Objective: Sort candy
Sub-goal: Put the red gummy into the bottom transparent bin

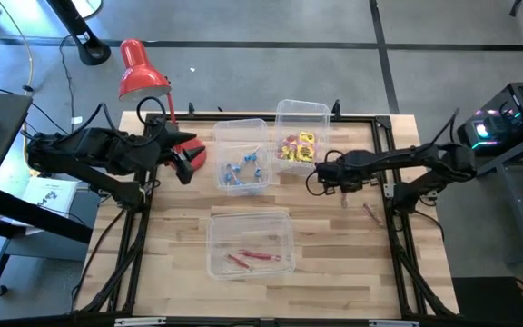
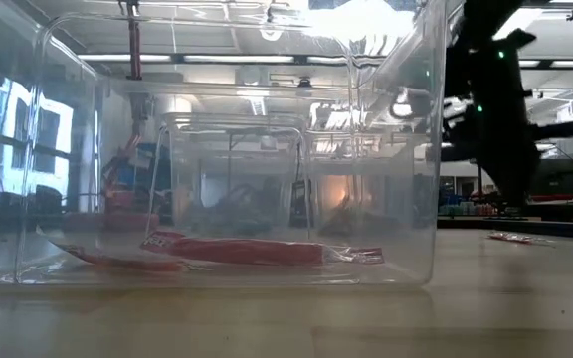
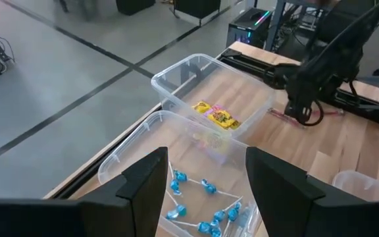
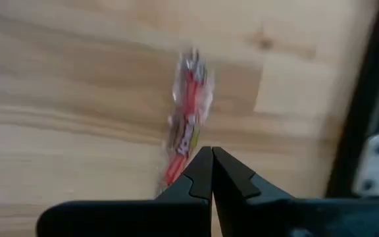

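Candy sits in three clear bins plus two strays. Red sticks lie flat in the near bin; blue pieces are in the middle bin; yellow packets are in the far bin, next to the middle one. The low view looks through the near bin's walls, so only the sticks read clearly there; the blue and yellow candy is lost in glare.

Two loose red sticks lie on the bare table, right of the bins & near the right arm's base. In the right wrist view one is blurred, its near end hidden behind the fingers.

Right gripper hangs just right of the yellow bin, fingers pressed together w/ nothing seen between them. Whether the tips touch a stray stick can't be told.

Left gripper hovers left of the blue bin, fingers spread, empty. A red lamp stands behind it at the table's far-left corner.
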Action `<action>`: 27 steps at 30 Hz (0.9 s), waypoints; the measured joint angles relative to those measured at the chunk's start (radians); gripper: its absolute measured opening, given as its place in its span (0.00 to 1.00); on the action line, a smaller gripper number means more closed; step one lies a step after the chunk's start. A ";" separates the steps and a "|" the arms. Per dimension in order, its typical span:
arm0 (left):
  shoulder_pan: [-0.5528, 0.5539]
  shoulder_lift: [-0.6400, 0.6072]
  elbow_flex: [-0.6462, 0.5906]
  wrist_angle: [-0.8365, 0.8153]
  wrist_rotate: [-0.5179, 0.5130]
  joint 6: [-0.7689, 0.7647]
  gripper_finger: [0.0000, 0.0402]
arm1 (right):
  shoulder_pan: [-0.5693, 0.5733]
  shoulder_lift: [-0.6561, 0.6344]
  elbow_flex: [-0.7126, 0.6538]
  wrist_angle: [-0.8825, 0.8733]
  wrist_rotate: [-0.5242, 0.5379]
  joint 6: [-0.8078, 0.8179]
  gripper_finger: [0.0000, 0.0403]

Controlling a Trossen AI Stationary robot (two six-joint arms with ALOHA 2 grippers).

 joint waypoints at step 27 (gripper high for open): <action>0.000 0.001 0.000 0.000 0.012 -0.062 0.50 | -0.065 -0.006 -0.205 0.297 -0.070 -0.028 0.48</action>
